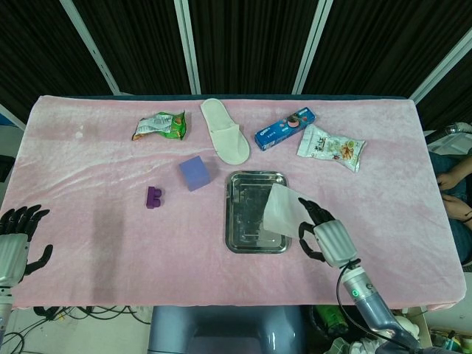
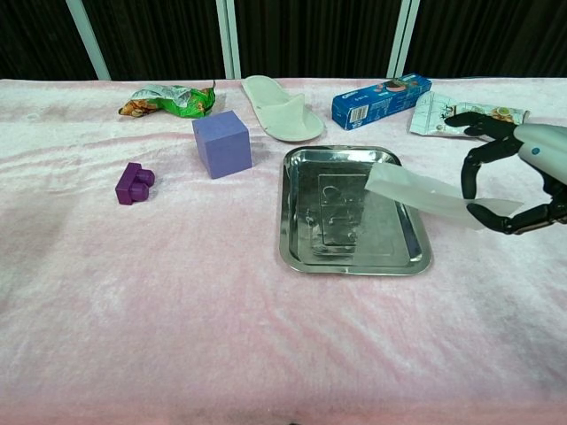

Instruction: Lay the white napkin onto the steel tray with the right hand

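The white napkin (image 1: 282,207) (image 2: 416,190) hangs in the air, pinched at its right edge by my right hand (image 1: 322,234) (image 2: 514,173). Its free end reaches over the right side of the steel tray (image 1: 243,228) (image 2: 306,248), which lies flat on the pink cloth at table centre. My right hand hovers just right of the tray, above the cloth. My left hand (image 1: 16,237) stays at the table's near left edge with fingers spread, holding nothing; the chest view does not show it.
Left of the tray lie a purple cube (image 1: 195,173) and a small purple block (image 1: 153,197); behind it lie a white slipper (image 1: 226,130), a green snack bag (image 1: 160,125), a blue biscuit box (image 1: 285,127) and a white snack packet (image 1: 332,147).
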Controlling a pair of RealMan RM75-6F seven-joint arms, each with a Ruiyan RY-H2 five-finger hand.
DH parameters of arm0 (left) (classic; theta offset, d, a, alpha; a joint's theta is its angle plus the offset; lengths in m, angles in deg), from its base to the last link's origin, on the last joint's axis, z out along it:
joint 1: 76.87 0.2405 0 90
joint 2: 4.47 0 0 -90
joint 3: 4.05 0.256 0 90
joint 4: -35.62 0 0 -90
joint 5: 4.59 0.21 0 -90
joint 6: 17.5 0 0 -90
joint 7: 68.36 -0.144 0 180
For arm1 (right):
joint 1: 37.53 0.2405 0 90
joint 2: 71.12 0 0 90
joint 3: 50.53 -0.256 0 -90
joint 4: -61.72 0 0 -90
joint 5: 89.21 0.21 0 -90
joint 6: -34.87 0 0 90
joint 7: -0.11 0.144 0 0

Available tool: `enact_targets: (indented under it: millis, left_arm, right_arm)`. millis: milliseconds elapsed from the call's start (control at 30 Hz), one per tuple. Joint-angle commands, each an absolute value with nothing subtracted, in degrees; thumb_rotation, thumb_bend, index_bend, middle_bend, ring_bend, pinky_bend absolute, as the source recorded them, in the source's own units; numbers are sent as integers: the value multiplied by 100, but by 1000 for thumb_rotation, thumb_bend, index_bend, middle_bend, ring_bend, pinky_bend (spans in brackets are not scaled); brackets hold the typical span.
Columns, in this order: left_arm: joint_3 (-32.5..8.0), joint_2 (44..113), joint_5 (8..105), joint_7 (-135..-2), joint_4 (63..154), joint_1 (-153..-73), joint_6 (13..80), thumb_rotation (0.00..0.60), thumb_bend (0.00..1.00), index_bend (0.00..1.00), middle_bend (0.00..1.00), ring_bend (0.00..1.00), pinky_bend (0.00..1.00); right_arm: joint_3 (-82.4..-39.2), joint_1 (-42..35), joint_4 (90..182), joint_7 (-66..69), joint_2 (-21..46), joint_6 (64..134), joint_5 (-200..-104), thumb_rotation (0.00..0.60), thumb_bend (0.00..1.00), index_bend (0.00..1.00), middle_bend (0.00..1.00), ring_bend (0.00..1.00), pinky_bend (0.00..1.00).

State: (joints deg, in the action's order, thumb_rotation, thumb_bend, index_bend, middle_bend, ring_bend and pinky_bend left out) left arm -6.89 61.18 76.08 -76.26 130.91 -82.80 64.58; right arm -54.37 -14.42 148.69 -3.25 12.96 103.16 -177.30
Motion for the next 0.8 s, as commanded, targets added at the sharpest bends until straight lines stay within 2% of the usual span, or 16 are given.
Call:
enact_targets:
  millis: [33, 433, 800]
  left_arm:
    - [-694, 6115, 7602, -7620, 13096, -8278, 6464, 600, 378, 170, 105, 41, 38]
    - [-700, 6097, 7583, -7602, 13099, -8282, 6448, 600, 378, 171, 105, 41, 38]
    - [-698, 6095, 7563, -7625, 13119, -8284, 6435, 600, 378, 172, 105, 41, 38]
  right_arm:
    - [-5371, -1414, 14803, -528, 1477, 10434, -17905, 600, 433, 794, 33, 80, 210]
    - [-5454, -1251, 13994, -835, 2123, 10647, -18129, 600, 433, 794, 33, 81, 210]
    - [-5608, -1249, 14653, -1897, 2174, 10173, -17286, 600, 442, 814, 33, 81, 210]
